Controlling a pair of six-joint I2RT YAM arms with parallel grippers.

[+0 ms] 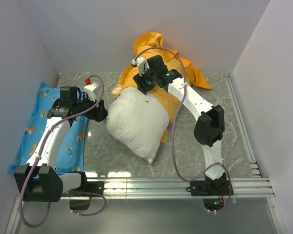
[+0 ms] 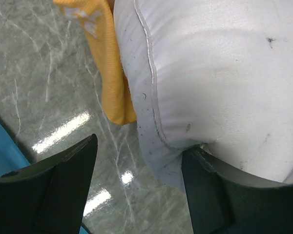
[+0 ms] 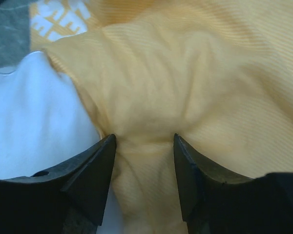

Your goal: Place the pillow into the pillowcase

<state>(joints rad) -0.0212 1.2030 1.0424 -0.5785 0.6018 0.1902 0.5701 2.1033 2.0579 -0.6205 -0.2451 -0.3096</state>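
The white pillow [image 1: 136, 122] lies mid-table, its far end tucked under the orange pillowcase [image 1: 156, 48], which is bunched up at the back wall. My left gripper [image 1: 101, 113] stands open at the pillow's left corner. In the left wrist view the pillow [image 2: 210, 73] rests against the right finger, with an edge of the pillowcase [image 2: 105, 63] beyond and my left gripper [image 2: 139, 156] otherwise empty. My right gripper [image 1: 140, 80] is down on the pillowcase where it covers the pillow. Its wrist view shows my right gripper [image 3: 144, 141] still part open over the orange pillowcase [image 3: 185, 73], with the white pillow [image 3: 34, 117] at the left.
A blue cartoon-print pillow [image 1: 39, 126] lies along the left wall beside my left arm. The marble tabletop [image 1: 112, 151] is walled on three sides, and a metal rail [image 1: 176, 185] runs along the near edge.
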